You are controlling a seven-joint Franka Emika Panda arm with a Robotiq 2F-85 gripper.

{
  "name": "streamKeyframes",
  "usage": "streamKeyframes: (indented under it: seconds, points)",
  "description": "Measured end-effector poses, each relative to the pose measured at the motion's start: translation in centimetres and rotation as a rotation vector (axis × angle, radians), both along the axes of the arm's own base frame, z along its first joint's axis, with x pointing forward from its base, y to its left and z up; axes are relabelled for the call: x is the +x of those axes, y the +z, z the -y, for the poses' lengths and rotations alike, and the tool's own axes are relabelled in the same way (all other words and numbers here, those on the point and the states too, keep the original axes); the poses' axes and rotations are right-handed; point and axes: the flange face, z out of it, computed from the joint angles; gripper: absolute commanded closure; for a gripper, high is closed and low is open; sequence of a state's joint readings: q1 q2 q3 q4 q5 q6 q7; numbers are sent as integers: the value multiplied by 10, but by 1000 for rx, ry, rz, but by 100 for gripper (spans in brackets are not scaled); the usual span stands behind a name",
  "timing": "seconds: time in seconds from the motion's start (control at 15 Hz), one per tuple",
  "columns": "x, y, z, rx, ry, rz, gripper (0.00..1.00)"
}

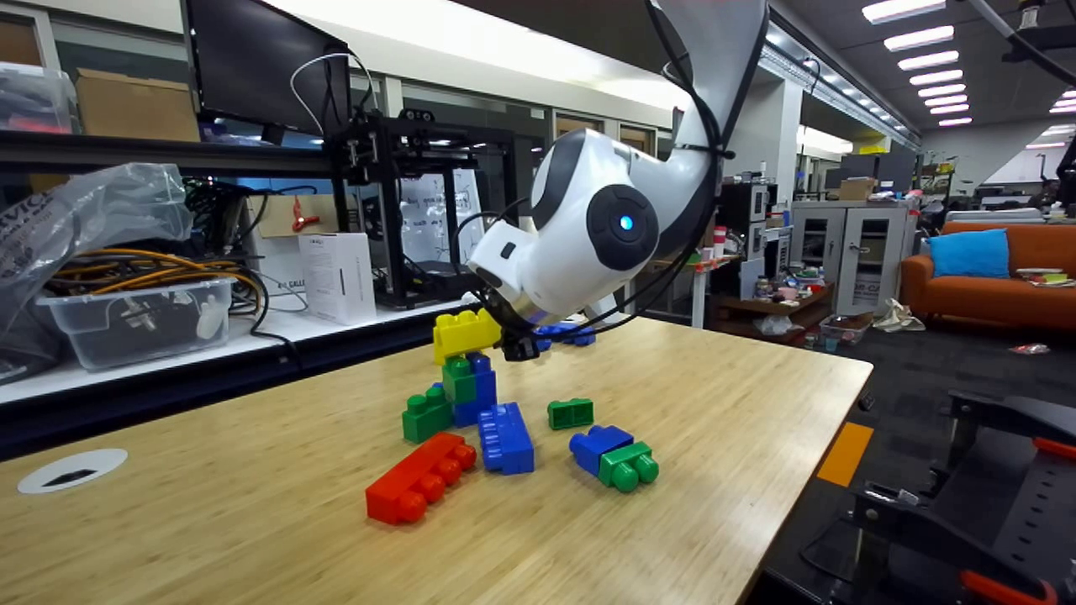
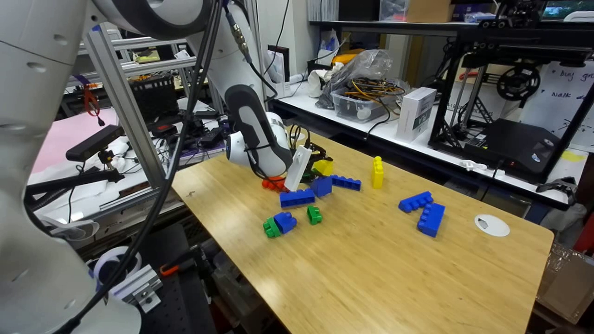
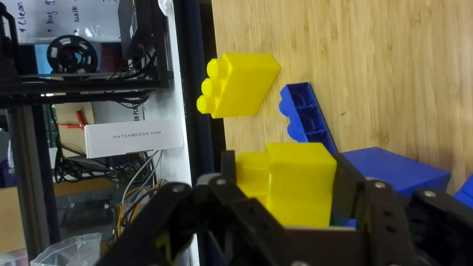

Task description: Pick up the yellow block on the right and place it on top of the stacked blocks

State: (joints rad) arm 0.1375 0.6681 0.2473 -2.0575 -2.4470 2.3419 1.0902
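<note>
Smooth plastic yellow block (image 3: 295, 183), faintly glossy wooden table (image 1: 714, 403)

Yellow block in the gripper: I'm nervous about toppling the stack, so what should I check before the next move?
1. Gripper closed on the yellow block: ok, the block sits snugly between the fingers in the wrist view.
2. Stack standing upright: ok, by an exterior view.
3. Yellow block lined up with the stack's studs: cannot tell, no view shows the joint clearly.
4. Yellow block resting on the stack, ready for release: cannot tell, contact is not visible.
5. Other yellow brick out of the way: ok, it stands apart from the stack.
6. Room around the stack's foot: not ok, I'd say; a blue brick lies close by.
</note>
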Motion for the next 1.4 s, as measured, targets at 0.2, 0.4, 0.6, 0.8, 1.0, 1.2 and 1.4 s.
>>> streamKeyframes:
  seconds: [0.2, 0.4, 0.6, 0.8, 1.0, 1.2, 1.4]
  points:
    - [4, 3, 0, 2, -1, 10, 62]
    - [8, 5, 1, 2, -3, 18, 62]
    - [10, 5, 6, -2, 2, 25, 62]
    - [12, 6, 9, -6, 6, 30, 62]
    - [13, 6, 10, -7, 8, 32, 62]
    - [13, 6, 10, -7, 7, 33, 62]
    - [13, 6, 10, -6, 7, 34, 62]
